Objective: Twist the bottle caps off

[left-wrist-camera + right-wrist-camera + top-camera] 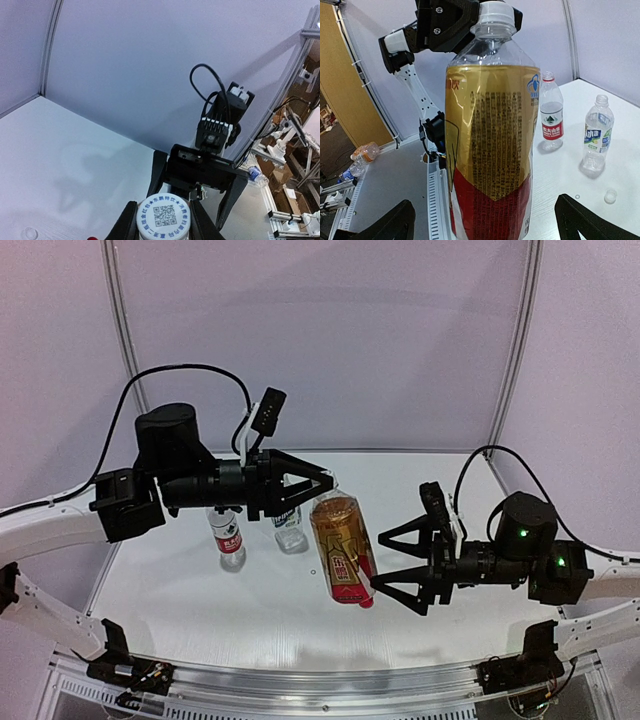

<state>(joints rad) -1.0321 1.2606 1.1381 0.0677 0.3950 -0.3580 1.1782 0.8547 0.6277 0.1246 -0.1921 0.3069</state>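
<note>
The amber bottle (342, 545) with a red-gold label hangs tilted above the table. My left gripper (328, 483) is shut on its white cap (164, 214), which has blue print and shows between the two fingers (122, 225). In the right wrist view the same cap (495, 12) sits in the left jaws above the bottle (492, 150). My right gripper (382, 560) stands wide open just to the right of the bottle's lower half, its fingers (395, 225) clear of the label.
Two small bottles stand on the white table (480, 490) behind: one with a red label (551, 120) and a red cap (548, 76), one with a green-blue label (596, 135) and a bare-looking neck. A small pale cap (610, 196) lies beside it.
</note>
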